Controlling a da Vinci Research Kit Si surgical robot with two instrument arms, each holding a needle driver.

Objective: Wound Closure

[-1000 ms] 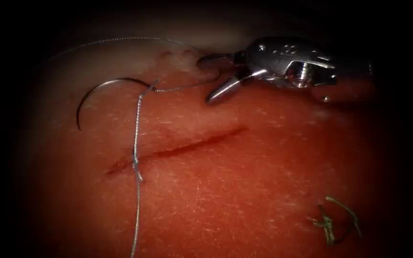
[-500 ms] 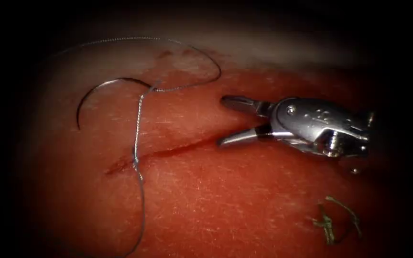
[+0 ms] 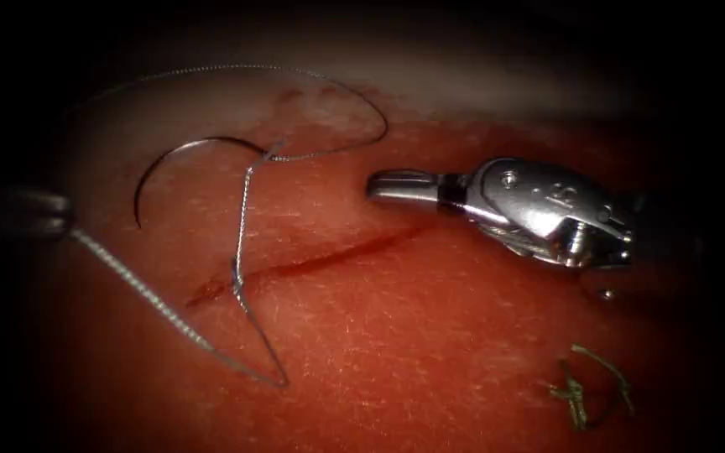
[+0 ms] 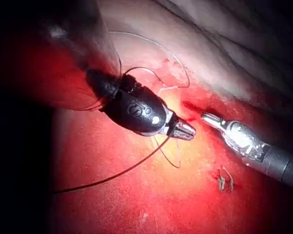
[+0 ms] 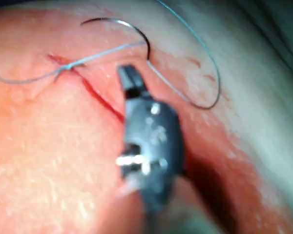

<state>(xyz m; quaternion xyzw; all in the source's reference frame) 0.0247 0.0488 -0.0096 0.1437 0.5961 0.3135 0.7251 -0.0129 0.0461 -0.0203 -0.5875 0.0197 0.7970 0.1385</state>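
- Tissue: a red, moist slab of pork belly tissue [image 3: 430, 352], paler along its far edge. A dark red slanting cut [image 3: 320, 262] crosses its middle, with red fluid along the line.
- Right claw: the silver wristed metal right claw [image 3: 372, 186] comes in from the right and sits just beyond the right end of the cut. Its jaws lie together and hold nothing. It is also seen in the left wrist view [image 4: 205, 117] and the right wrist view [image 5: 126, 73].
- Left claw: the dark left claw [image 3: 59, 216] sits at the left edge, well apart from the cut, closed on the thread. In the left wrist view [image 4: 188, 130] its jaws are closed.
- Thread: a thin grey braided thread [image 3: 148, 298] runs from the left claw toward the near side, turns sharply, climbs to a knot at the left end of the cut, then continues to the needle's rear end and loops along the far side.
- Needle: a dark curved steel needle [image 3: 165, 159] lies free on the tissue, far left of the cut, held by neither claw and not in the tissue.
- Cut ends: greenish cut ends of thread [image 3: 585, 390] lie near right.
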